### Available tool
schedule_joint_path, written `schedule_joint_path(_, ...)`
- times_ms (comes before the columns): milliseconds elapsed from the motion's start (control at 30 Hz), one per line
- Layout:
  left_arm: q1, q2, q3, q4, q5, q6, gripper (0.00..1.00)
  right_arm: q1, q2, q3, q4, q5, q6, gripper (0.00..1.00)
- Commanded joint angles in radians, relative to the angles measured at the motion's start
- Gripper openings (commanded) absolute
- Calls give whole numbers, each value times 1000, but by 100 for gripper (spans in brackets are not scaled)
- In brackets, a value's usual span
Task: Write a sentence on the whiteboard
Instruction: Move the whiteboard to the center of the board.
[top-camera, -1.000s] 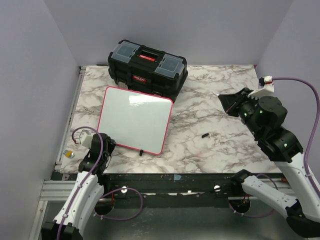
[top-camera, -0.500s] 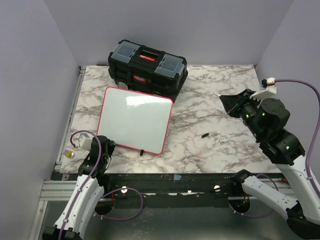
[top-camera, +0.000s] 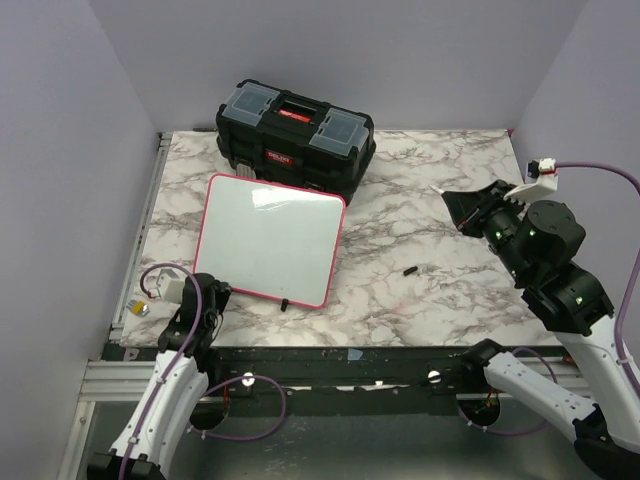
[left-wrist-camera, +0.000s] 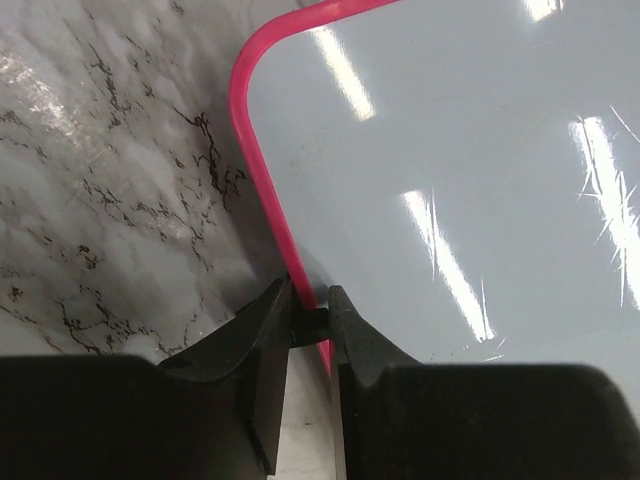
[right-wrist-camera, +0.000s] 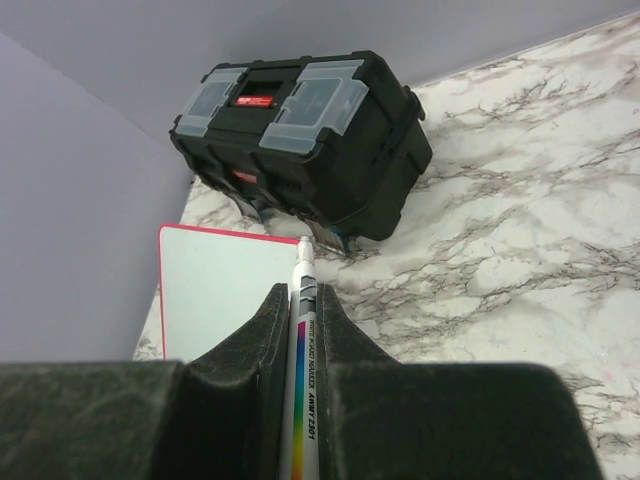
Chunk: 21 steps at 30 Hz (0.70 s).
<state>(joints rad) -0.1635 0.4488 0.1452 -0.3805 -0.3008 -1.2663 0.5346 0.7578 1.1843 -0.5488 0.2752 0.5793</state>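
The whiteboard (top-camera: 270, 235) lies on the marble table, left of centre, with a red rim and a blank glossy face. No sentence shows on it. My left gripper (top-camera: 208, 292) is at its near left corner. In the left wrist view the gripper (left-wrist-camera: 310, 320) is shut on a small black foot (left-wrist-camera: 312, 322) at the red rim of the whiteboard (left-wrist-camera: 450, 150). My right gripper (top-camera: 452, 207) hovers over the right side of the table. It (right-wrist-camera: 302, 295) is shut on a white board marker (right-wrist-camera: 303, 340), tip uncapped and pointing toward the whiteboard (right-wrist-camera: 220, 290).
A black toolbox (top-camera: 295, 135) with a red latch stands right behind the whiteboard; it also shows in the right wrist view (right-wrist-camera: 310, 140). A small black cap (top-camera: 409, 270) lies on the table right of centre. A small yellow object (top-camera: 140, 310) sits at the left rail.
My left arm has hardly moved, still at the board's corner. My right gripper has drifted a little to the right with the marker.
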Motion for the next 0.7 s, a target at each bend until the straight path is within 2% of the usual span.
schedule_joint_path(0,-10,-30,-53,-33,127,-26,20,-1,-13,-6,-16,30,2,1)
schedule_joint_path(333,-114,-68,-74,-49,131,-90,18,-1,-15,-2,-20,34,5,1)
schedule_joint_path(667,-347,49,-47,-5,15,-191,17,-1,-18,5,-37,47,7,1)
